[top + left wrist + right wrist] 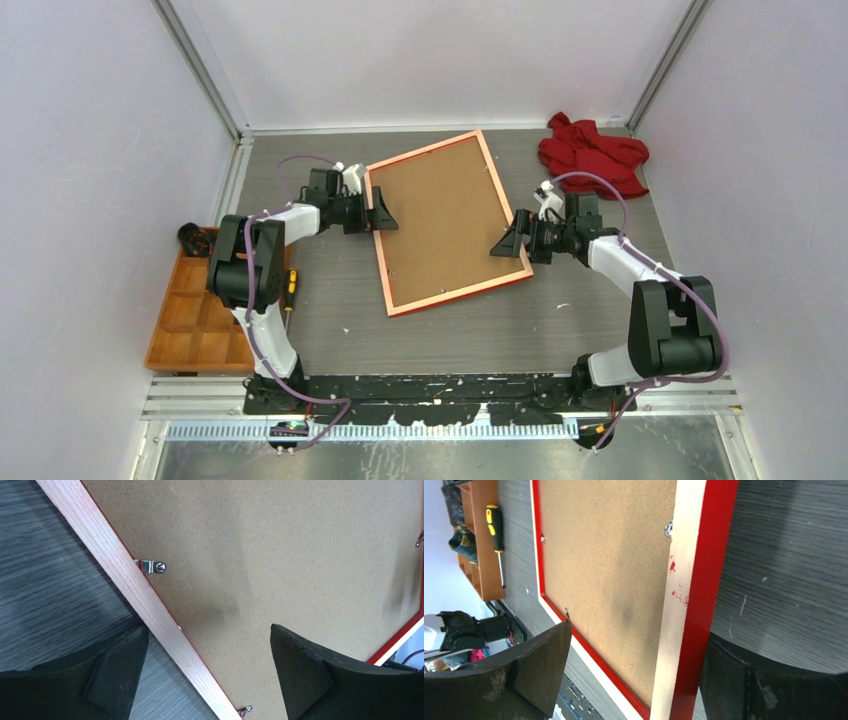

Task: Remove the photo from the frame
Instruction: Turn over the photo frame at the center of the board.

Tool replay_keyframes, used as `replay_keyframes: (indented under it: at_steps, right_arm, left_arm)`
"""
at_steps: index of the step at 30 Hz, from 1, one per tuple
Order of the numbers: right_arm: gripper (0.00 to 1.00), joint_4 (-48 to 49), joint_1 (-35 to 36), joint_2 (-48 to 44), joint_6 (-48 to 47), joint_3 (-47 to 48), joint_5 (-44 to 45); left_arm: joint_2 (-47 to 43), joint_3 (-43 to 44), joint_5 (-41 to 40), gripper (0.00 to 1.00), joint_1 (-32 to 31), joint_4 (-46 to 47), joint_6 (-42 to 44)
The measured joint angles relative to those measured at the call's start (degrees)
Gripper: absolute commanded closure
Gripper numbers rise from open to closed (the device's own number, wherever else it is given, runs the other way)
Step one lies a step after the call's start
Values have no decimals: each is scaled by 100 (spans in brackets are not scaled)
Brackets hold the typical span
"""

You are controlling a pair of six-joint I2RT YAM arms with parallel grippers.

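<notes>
The frame (460, 292) lies face down in the middle of the bench (330, 300), turned at a slant, so its pale wooden back rim and the brown backing board (445, 215) face up. The photo itself cannot be seen; it is judged to sit beneath that board, inside the frame.

The left hand (381, 208) is at the frame's left rim with its fingers spread wide, one over the bench and one over the board, gripping nothing. The right hand (513, 236) is at the right rim near the near corner, spread likewise, with the red edge between its fingers. Neither pinches anything. This face-down lie suits the job: the small metal clips (150, 566) that lock the board in are exposed and look unturned, so the release appears not yet done.

The bench is dark grey with a wood-grain finish and scattered white flecks. Pale walls close it in on three sides. A red cloth (592, 152) sits crumpled in the far right corner, and an orange compartment tray (190, 320) stands at the left, a yellow-handled screwdriver (495, 530) beside it.
</notes>
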Motion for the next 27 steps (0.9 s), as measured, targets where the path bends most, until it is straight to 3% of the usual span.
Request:
replay_keyframes:
  at_steps: [27]
  right_arm:
    - [6, 28, 0, 608, 15, 0, 509]
  left_arm:
    - [-52, 0, -7, 6, 111, -164, -4]
